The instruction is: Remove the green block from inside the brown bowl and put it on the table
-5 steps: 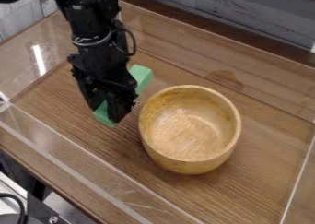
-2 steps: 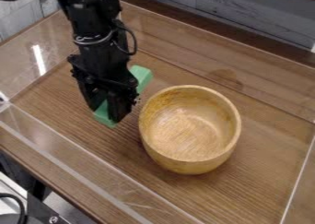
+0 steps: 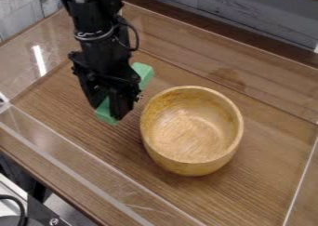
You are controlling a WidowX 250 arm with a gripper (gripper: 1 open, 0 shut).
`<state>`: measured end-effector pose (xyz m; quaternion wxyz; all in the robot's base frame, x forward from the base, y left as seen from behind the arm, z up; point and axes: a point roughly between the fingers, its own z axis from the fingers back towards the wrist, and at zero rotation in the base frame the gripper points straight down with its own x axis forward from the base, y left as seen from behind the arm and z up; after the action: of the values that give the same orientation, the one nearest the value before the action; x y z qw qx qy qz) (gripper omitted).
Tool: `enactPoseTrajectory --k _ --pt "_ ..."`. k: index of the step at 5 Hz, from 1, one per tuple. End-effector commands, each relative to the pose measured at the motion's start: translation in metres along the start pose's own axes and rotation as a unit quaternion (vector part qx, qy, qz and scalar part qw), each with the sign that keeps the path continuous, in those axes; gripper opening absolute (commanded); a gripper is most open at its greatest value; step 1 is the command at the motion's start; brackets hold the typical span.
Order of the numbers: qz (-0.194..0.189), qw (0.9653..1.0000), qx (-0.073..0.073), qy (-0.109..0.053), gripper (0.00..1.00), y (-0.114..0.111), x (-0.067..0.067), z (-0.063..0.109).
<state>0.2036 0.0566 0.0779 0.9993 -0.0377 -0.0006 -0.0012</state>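
Observation:
The green block (image 3: 141, 76) is outside the brown bowl (image 3: 192, 129), just to the bowl's left and low over the table (image 3: 236, 62). My gripper (image 3: 113, 107) points downward with its black fingers (image 3: 99, 100) on either side of the block, shut on it. Green shows behind the fingers at the upper right and below them at the lower end. Whether the block's lower end touches the tabletop I cannot tell. The bowl is upright with nothing inside it.
Clear acrylic walls (image 3: 74, 169) edge the table at the front and left. A grey tiled wall (image 3: 248, 11) runs behind. Bare wood lies between the gripper and the front wall, and behind the bowl.
The arm and the held block have barely shifted, perhaps slightly upward. The bowl has not moved.

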Motion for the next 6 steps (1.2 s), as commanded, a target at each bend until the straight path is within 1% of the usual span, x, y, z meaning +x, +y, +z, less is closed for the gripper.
enactPoseTrajectory --k 1,2,3,6 --pt "0.006 0.9997 0.007 -0.021 0.0 0.005 0.009 0.012" --pt "0.009 0.9998 0.006 -0.019 0.0 0.005 0.009 0.012" --pt "0.012 0.9998 0.007 -0.015 1.0 0.008 0.008 0.009" --pt "0.012 0.9999 0.003 -0.012 1.0 0.008 0.013 0.0"
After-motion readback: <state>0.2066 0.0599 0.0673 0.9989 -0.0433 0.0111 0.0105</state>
